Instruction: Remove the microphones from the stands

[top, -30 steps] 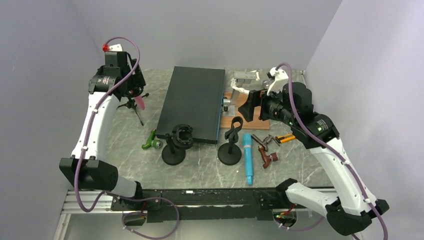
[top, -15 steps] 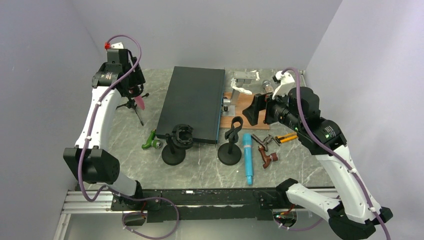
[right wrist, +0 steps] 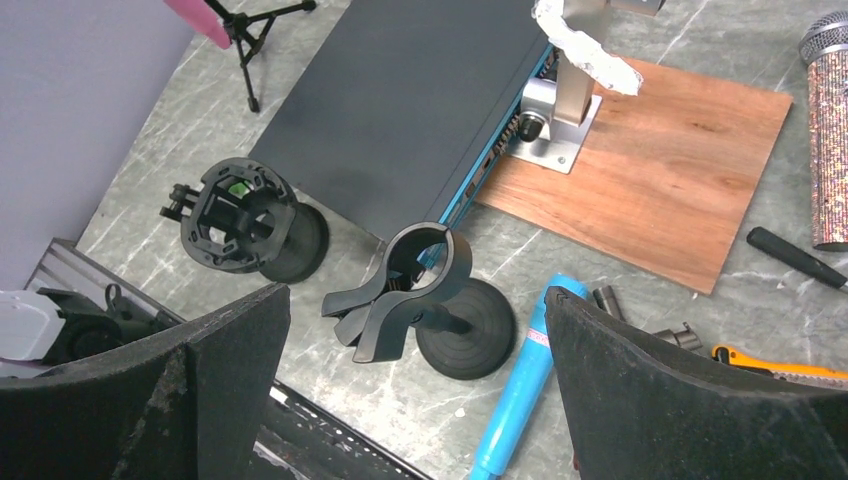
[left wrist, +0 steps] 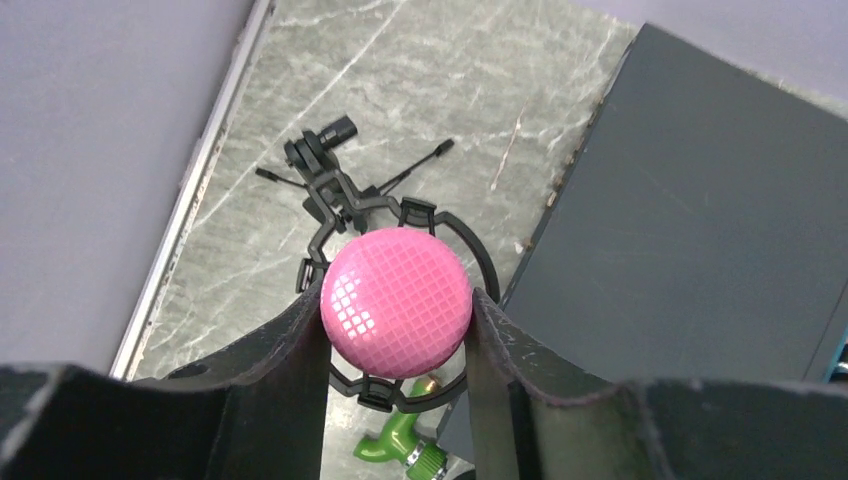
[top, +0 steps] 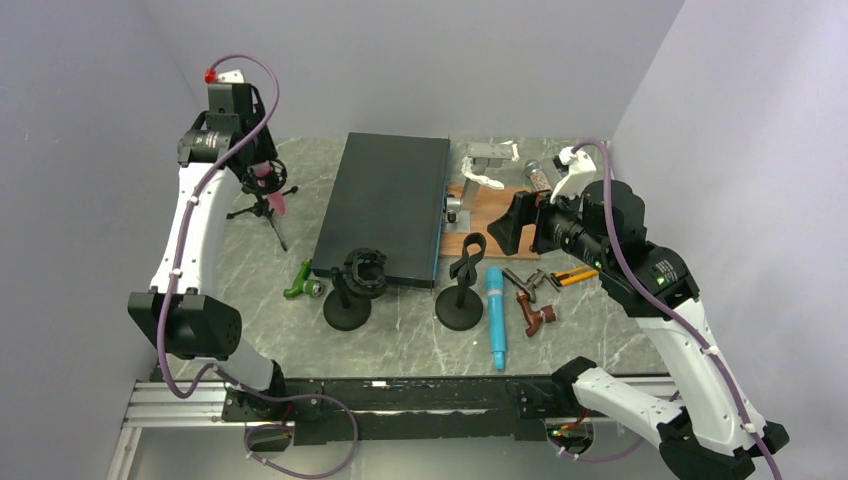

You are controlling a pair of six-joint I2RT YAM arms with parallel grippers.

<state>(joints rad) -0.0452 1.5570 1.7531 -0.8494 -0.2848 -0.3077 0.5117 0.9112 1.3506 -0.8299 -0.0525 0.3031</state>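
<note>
Left gripper (left wrist: 396, 312) pinching pink microphone (left wrist: 395, 285) head; round grille risking slipping; shock-mount ring (left wrist: 452, 224) risking snagging, tipping light tripod stand (left wrist: 322, 172). Right gripper (right wrist: 415, 295) hanging spread.

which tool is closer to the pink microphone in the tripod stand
Left. The left tool grips the head of the pink microphone from both sides; the right tool hangs open far off, over the wooden board.

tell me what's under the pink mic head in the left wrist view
The stand's black ring shows below the pink microphone, plus tripod legs and a green tool. The microphone's body is hidden by its head.
</note>
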